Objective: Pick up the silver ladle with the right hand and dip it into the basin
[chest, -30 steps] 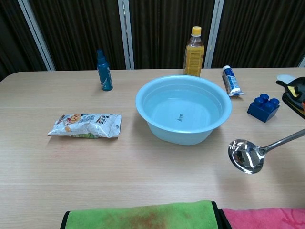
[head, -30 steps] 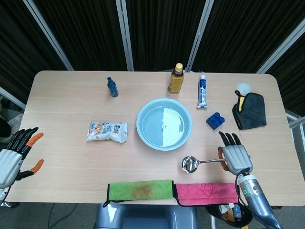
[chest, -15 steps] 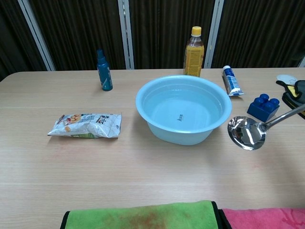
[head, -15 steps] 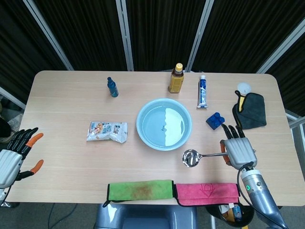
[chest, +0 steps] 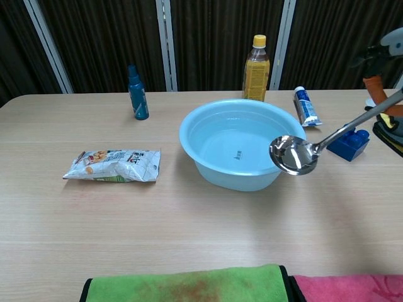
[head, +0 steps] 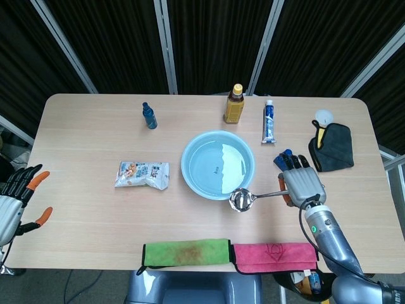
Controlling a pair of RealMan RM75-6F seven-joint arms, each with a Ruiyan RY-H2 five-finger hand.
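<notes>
Far out at the table's left edge, the left hand (head: pixel 14 204) hangs idle with its fingers spread and nothing in them, well apart from everything the job concerns. Moving across the tabletop (head: pixel 88 158), a snack packet (head: pixel 142 174) lies flat, and behind it near the far edge stands a small blue spray bottle (head: pixel 149 115).

In the middle sits the pale blue basin (head: pixel 218 164), holding shallow water by the look of it. Behind it stand an amber drink bottle (head: pixel 233 104) and a tube of toothpaste (head: pixel 269 121) lying flat. Along the near edge a green cloth (head: pixel 186 253) and a pink cloth (head: pixel 274 256) lie end to end.

The silver ladle (head: pixel 256 197) is off the table, carried in the air. Its bowl hangs just outside the basin's near-right rim, and its handle runs rightward and slightly away into the right hand (head: pixel 300 185), whose fingers are wrapped round the handle's end. In the chest view the ladle's bowl (chest: pixel 293 155) overlaps the basin's right wall, at about rim height, cupped side turned toward that camera. So the water lies to the left of the bowl and a little beyond it, on the far side of the line of the handle: I'd judge the hand needs to carry it leftward and away over the rim, then lower it.

Beside that hand sits a blue toy brick (chest: pixel 351 142), with a dark folded cloth (head: pixel 333 147) further right.
</notes>
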